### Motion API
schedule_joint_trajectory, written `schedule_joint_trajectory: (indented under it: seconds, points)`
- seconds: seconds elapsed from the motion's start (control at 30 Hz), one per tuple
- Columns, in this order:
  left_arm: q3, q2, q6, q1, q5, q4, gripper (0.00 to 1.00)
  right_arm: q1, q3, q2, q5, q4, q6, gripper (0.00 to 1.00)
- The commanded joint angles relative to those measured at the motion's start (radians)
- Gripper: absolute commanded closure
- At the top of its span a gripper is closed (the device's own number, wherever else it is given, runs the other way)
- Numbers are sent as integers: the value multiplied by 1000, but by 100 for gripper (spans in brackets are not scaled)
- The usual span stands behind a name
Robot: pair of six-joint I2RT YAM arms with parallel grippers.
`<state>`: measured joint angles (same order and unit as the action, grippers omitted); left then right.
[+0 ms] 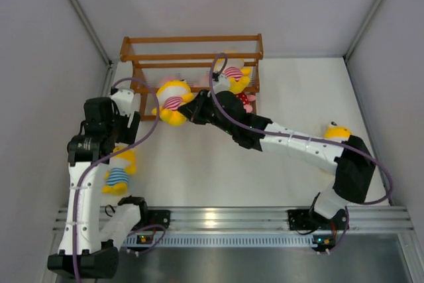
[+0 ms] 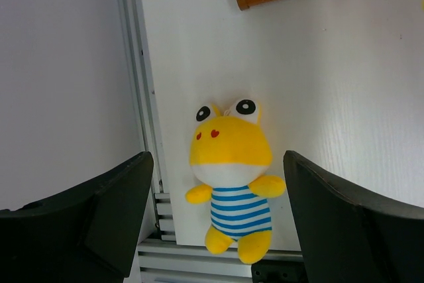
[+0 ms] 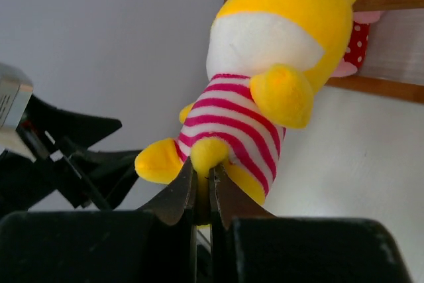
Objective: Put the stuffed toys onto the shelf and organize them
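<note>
1. One yellow toy (image 2: 232, 187) in blue lies face up on the bench (image 2: 344, 77) by the left wall. The left end effector (image 2: 218, 156) hangs over it, jaws wide apart and empty.
2. Right end effector (image 3: 202, 187) is clamped on a pink-striped toy's (image 3: 265, 64) foot, holding the toy at the shelf's (image 1: 192, 40) front left.
3. Shelf holds a second striped toy (image 1: 233, 76), with a red-dotted toy (image 1: 246, 101) low at its right end.
4. Yellow toy (image 1: 336, 130) lies far right, partly behind the right arm.

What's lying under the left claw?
A yellow toy in a blue-striped shirt lies face-up on the table, below the open left claw. From above, the left arm covers part of it.
</note>
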<state>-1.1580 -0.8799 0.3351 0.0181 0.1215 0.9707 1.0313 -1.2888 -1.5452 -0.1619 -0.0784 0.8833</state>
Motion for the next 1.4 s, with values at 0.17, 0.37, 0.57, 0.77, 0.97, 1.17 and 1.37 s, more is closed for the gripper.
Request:
schedule_joint_trajectory:
  seconds: [0.17, 0.37, 0.57, 0.77, 0.97, 1.17, 1.37]
  points:
    - [-26, -10, -7, 2, 7, -7, 14, -40, -162, -220, -206, -280, 151, 100]
    - [-13, -11, 5, -9, 9, -7, 14, -62, -257, -357, -298, -285, 174, 100]
    - [-3, -16, 13, -12, 9, -7, 14, -109, -323, -458, -266, -245, 258, 100]
    - [-2, -22, 15, -12, -2, -9, 14, -126, -371, -510, -245, -210, 249, 96]
    - [0, -24, 19, -12, -2, -6, 15, -132, -389, -523, -219, -192, 240, 78]
    - [4, -25, 21, -12, -10, -6, 15, -106, -339, -428, -221, -178, 146, 43]
    - [9, -19, 22, -12, -25, -7, 15, -59, -331, -268, -268, 53, -85, 23]
